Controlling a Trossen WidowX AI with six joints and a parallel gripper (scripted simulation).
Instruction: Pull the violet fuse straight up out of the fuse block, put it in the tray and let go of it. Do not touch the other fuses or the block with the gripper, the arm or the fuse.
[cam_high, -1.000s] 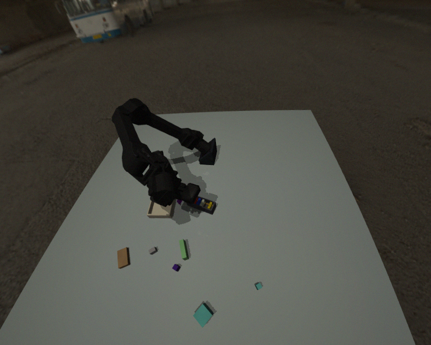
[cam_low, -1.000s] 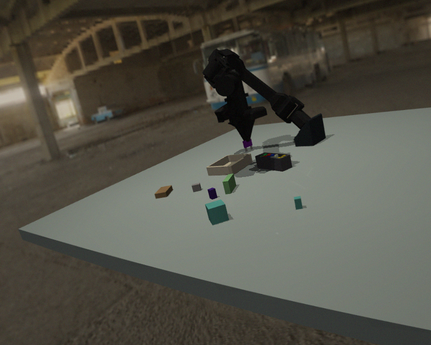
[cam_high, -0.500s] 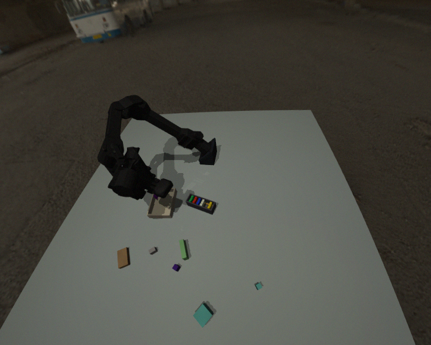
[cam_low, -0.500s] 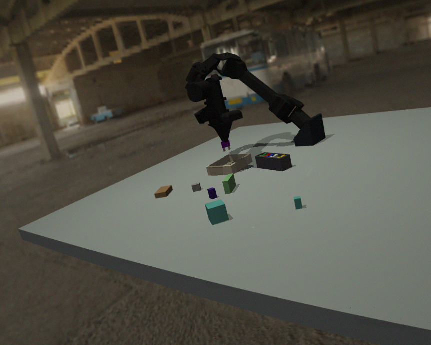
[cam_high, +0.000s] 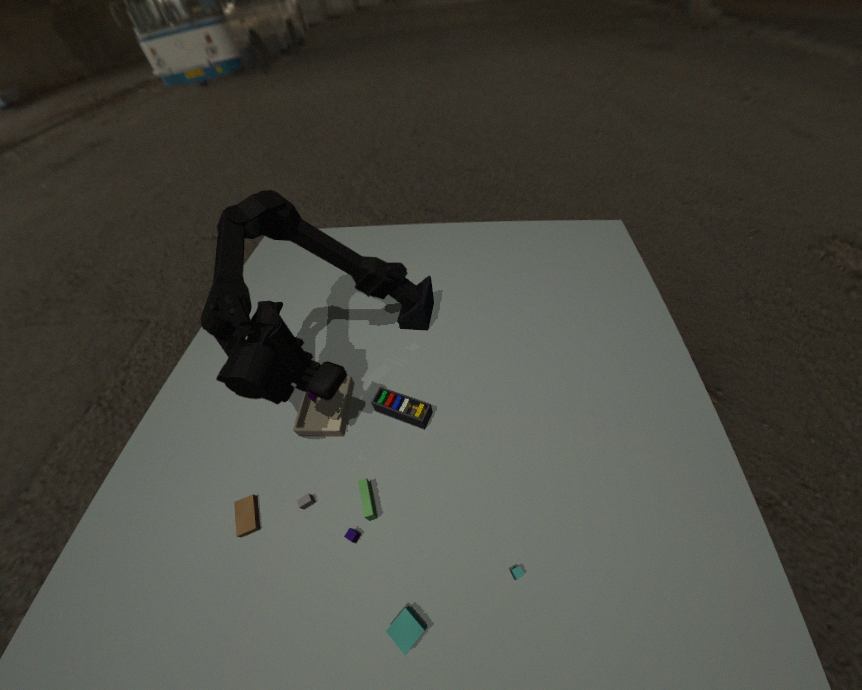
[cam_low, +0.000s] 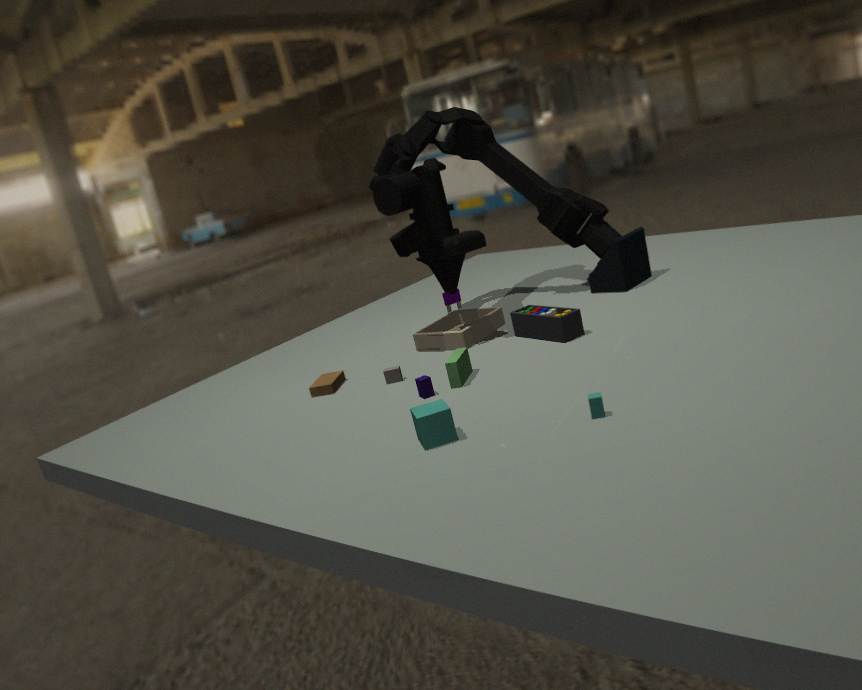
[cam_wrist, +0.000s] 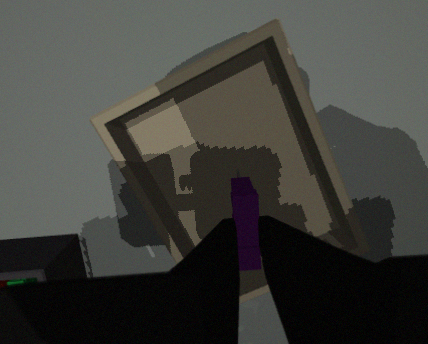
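Note:
My gripper (cam_low: 451, 290) (cam_wrist: 246, 229) is shut on the violet fuse (cam_high: 312, 396) (cam_low: 451, 297) (cam_wrist: 246, 215) and holds it upright, prongs down, above the tray. The beige tray (cam_high: 319, 433) (cam_low: 439, 341) (cam_wrist: 127, 103) stands on the table under the fuse, partly hidden by the arm in the top view. In the exterior view the prongs show just above the tray's far wall. The dark fuse block (cam_high: 400, 416) (cam_low: 544, 328) (cam_wrist: 40, 252) stands beside the tray and holds green, red, blue, white and yellow fuses, with a gap between white and yellow.
On the table lie a brown block (cam_high: 245, 515) (cam_low: 327, 383), a grey block (cam_high: 306, 500) (cam_low: 392, 374), a light green block (cam_high: 367, 499) (cam_low: 457, 368), a dark purple block (cam_high: 352, 535) (cam_low: 424, 387), a large teal block (cam_high: 406, 630) (cam_low: 433, 425) and a small teal block (cam_high: 517, 572) (cam_low: 595, 405).

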